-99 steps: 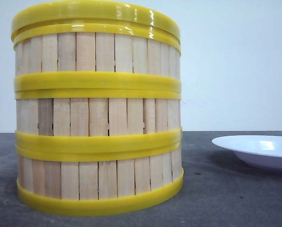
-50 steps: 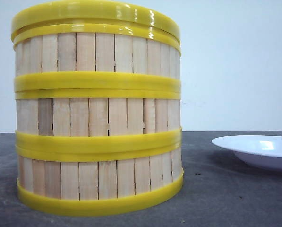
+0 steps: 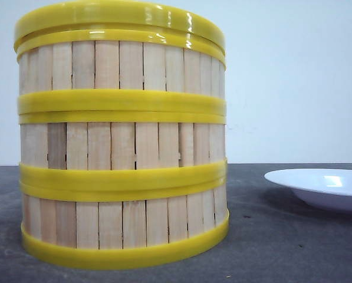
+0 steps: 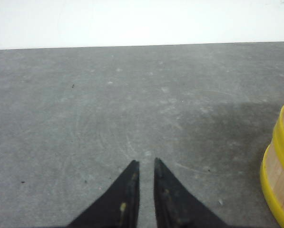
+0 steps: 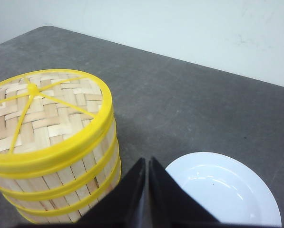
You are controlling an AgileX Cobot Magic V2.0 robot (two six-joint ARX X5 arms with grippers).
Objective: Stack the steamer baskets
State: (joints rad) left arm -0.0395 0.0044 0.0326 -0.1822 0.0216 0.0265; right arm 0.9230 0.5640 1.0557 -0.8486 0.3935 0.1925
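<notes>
**Three baskets stacked, lid on, both grippers empty**

You have the three steamer baskets (image 3: 122, 153) standing in one upright column on the grey table (image 3: 282, 247), each basket's yellow rim sitting on the rim of the one below. The woven lid (image 5: 42, 111) with its yellow rim and small centre knob closes the top of the stack. In the front view the stack stands close to the camera at the near edge of the table, left of centre, and hides much of the table's far edge.

The white plate (image 3: 326, 186) sits on the table to the right of the stack, near it but apart.

Your left gripper (image 4: 145, 164) hangs low over bare table with its fingers drawn almost together, only a thin slit between them, and nothing in them; the stack's bottom wall shows just at the side. Your right gripper (image 5: 147, 164) is above the table between stack and plate, fingers pressed nearly together, holding nothing.
</notes>
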